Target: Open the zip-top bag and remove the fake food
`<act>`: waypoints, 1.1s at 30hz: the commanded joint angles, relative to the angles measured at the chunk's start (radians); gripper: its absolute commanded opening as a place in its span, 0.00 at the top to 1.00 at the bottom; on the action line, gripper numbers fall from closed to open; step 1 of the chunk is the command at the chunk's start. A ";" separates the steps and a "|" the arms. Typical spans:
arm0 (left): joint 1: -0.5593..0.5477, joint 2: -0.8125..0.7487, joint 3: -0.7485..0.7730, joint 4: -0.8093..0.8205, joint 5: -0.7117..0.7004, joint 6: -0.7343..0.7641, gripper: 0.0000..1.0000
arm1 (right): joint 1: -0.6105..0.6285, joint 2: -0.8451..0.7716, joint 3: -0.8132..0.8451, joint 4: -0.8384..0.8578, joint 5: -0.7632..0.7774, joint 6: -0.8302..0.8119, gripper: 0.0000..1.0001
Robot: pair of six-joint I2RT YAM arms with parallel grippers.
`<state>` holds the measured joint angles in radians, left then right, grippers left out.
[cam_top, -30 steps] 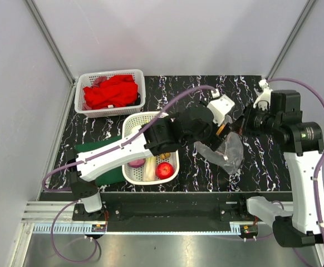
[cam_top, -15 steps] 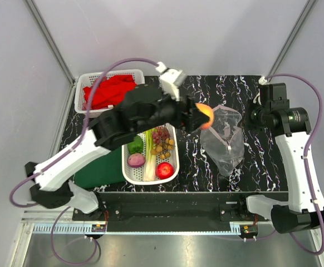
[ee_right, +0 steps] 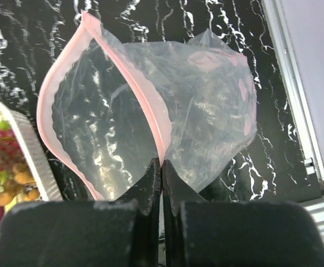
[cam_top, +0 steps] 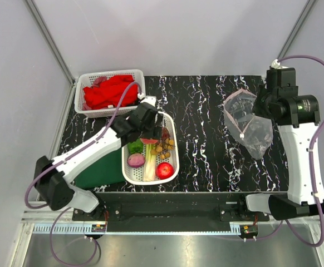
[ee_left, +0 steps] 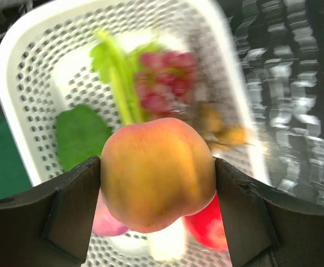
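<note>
My left gripper [cam_top: 149,133] hangs over the white perforated basket [cam_top: 173,125] and is shut on the orange peach [ee_left: 157,172], held between both fingers [ee_left: 73,211]. Below it in the basket lie the purple grapes [ee_left: 165,83], green-white leek [ee_left: 120,83], green pepper [ee_left: 81,136], yellow-brown berries [ee_left: 223,130], purple onion [ee_left: 109,222] and red apple [ee_left: 209,228]. My right gripper [ee_right: 162,169] is shut on the pinkish-red zip strip of the clear zip-top bag [ee_right: 151,111], whose mouth gapes open and looks empty. In the top view the bag [cam_top: 250,125] hangs at the right of the table.
A second white basket [cam_top: 134,75] with a red cloth [cam_top: 109,92] stands at the back left. A dark green mat [cam_top: 98,169] lies left of the food basket. The table's right edge and a metal rail [ee_right: 295,111] are close to the bag.
My left arm carried the peach out of the bag and leftward to above the food basket. My right arm moved the bag rightward and farther back.
</note>
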<state>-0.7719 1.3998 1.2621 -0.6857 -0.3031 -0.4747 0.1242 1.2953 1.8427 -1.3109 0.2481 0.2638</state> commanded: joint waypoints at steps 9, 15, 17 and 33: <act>0.233 0.402 0.258 0.031 0.094 0.071 1.00 | 0.002 0.292 -0.031 0.199 0.042 0.164 1.00; 0.241 0.464 0.295 -0.029 0.127 0.079 0.79 | 0.008 0.387 -0.019 0.330 -0.199 0.290 1.00; 0.243 0.441 0.284 -0.031 0.130 0.079 0.50 | 0.009 0.406 -0.007 0.348 -0.272 0.310 0.94; 0.134 0.065 0.218 -0.146 0.203 0.035 0.01 | 0.009 0.208 -0.124 0.286 -0.610 0.189 0.05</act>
<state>-0.5735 1.5993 1.5024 -0.8261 -0.1627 -0.4183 0.1276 1.6726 1.7515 -0.9718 -0.3260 0.5095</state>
